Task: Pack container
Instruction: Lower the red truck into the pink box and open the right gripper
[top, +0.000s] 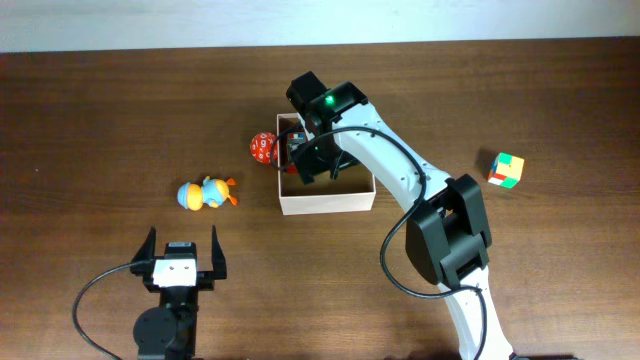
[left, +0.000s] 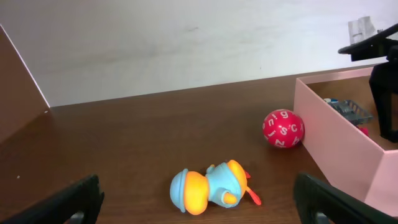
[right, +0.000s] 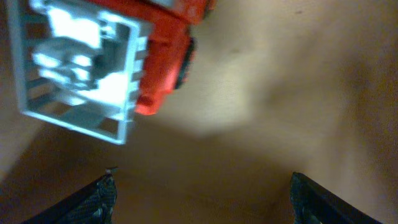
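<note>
So, dark wood-grain table (top: 90, 120) against a plain white wall (left: 155, 43). The container (top: 325, 204) sits mid-table, toward the far edge. Inside it the right gripper (right: 202, 196) hangs spread wide and empty beside a red toy truck (right: 165, 62). The left gripper (top: 184, 248) by the near edge is also spread wide, holding nothing.

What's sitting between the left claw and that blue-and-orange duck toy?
Nothing: only bare wooden table separates the left claw from the duck toy, clearest overhead.
</note>
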